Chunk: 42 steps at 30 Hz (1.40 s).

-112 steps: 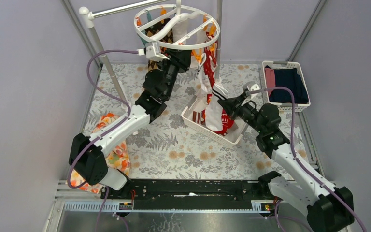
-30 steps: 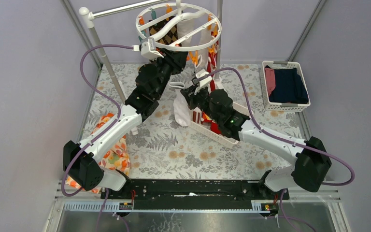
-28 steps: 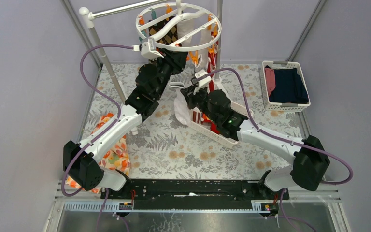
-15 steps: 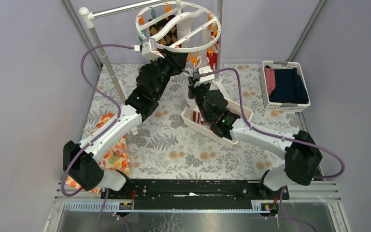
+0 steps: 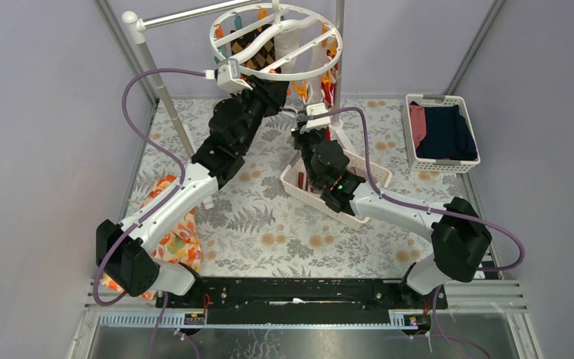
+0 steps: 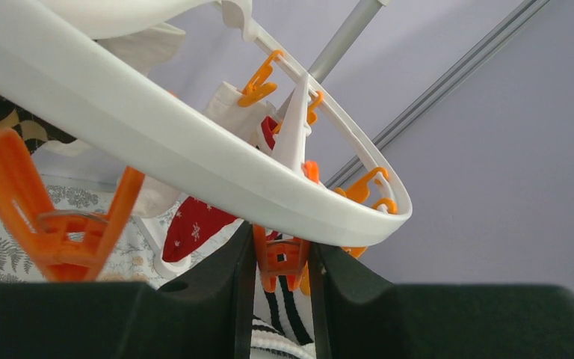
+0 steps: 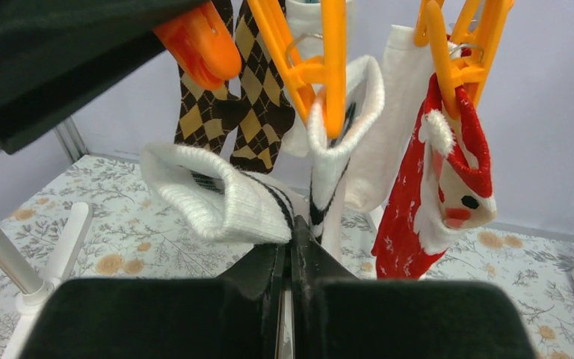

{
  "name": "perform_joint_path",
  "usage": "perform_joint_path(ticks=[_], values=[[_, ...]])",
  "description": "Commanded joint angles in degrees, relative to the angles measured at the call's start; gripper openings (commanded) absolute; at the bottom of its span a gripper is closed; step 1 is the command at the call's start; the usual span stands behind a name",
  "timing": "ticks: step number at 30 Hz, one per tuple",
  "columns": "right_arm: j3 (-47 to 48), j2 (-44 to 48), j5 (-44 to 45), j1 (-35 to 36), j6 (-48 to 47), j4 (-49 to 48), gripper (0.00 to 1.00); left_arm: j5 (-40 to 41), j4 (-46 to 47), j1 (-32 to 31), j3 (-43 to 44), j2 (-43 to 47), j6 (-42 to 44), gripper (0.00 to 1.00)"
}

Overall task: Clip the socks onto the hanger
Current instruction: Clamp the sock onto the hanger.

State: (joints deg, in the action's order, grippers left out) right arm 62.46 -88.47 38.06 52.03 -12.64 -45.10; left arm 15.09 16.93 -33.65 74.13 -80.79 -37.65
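Observation:
The white ring hanger point(image 5: 275, 41) hangs at the back, its rim point(image 6: 194, 157) close above my left gripper point(image 6: 282, 258). That gripper is shut on an orange clip point(image 6: 288, 262) under the rim. My right gripper point(image 7: 290, 243) is shut on a white sock with a black-striped cuff point(image 7: 217, 198), held just below the clips. Its cuff also shows under the pinched clip point(image 6: 288, 329). Argyle socks point(image 7: 247, 82), a white sock point(image 7: 389, 112) and a red Christmas sock point(image 7: 433, 194) hang clipped. In the top view both grippers meet under the ring's near edge.
A white slatted basket point(image 5: 293, 188) with more socks lies under my right forearm. Another basket point(image 5: 442, 131) with navy and pink clothes stands at the right. An orange floral cloth point(image 5: 172, 239) lies at the left. The grey pole point(image 5: 161, 90) slants beside my left arm.
My right arm has carried the white striped sock from beside the basket up and back, to just under the hanger next to the left gripper. The left gripper has stayed on its clip.

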Motion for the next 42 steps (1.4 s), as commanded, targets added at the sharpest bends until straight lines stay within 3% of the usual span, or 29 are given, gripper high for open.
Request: perform_joint_path(ticks=[1, 8, 19, 35, 42], values=[[2.37, -0.85, 3.4, 0.43, 0.32, -0.93, 0.0, 1.43, -0.66, 0.46, -0.24, 2.0, 0.95, 0.08], [4.23, -3.08, 7.8, 0.43, 1.9, -3.18, 0.0, 1.39, -0.1, 0.46, -1.57, 2.23, 0.26, 0.08], [-1.53, -2.35, 2.54, 0.43, 3.82, -17.34, 0.0, 0.63, 0.78, 0.54, -3.27, 2.31, -0.34, 0.08], [4.6, -5.3, -0.57, 0.37, 10.09, -8.51, 0.0, 0.07, 0.83, 0.69, -4.74, 4.15, -0.84, 0.08], [3.79, -4.78, -8.36, 0.44, 11.26, -6.28, 0.0, -0.17, 0.91, 0.85, -4.43, 3.98, -0.94, 0.08]])
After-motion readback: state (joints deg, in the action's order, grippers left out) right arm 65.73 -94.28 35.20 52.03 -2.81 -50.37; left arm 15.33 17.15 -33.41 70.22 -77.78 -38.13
